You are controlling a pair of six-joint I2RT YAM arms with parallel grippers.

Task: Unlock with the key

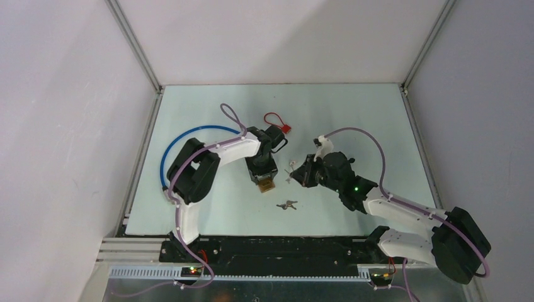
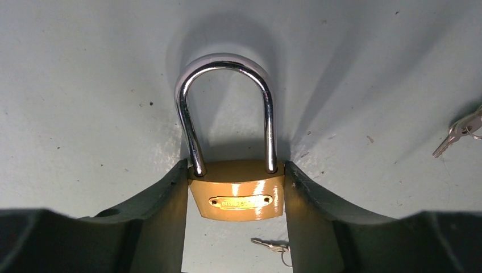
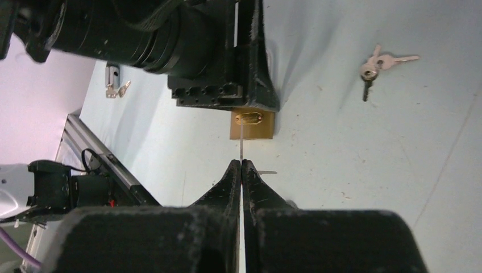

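Left gripper (image 2: pixel 236 166): its two fingers pressed on both sides of the padlock (image 2: pixel 237 196); it was partly closed, just as wide as the gold body; I think it held the lock so it would not slide when the key pushed on it

Padlock: it sat right between the left fingers, down on the table (image 2: pixel 85 85); its silver loop stuck out ahead of the fingertips; both ends of the loop went into the body, so it looked locked

Right gripper (image 3: pixel 241 165): it was closed all the way; it pinched the key (image 3: pixel 241 142) so the thin blade poked straight out past its tips

Key: it pointed at the gold body just ahead of the right gripper; I could not tell if the tip was in the hole

Spare keys (image 3: pixel 372 65): they lay on the table, off to one side of the right gripper and well apart from it; nobody held them

Next job, my guess: line up the blade with the hole, push it in, then turn it
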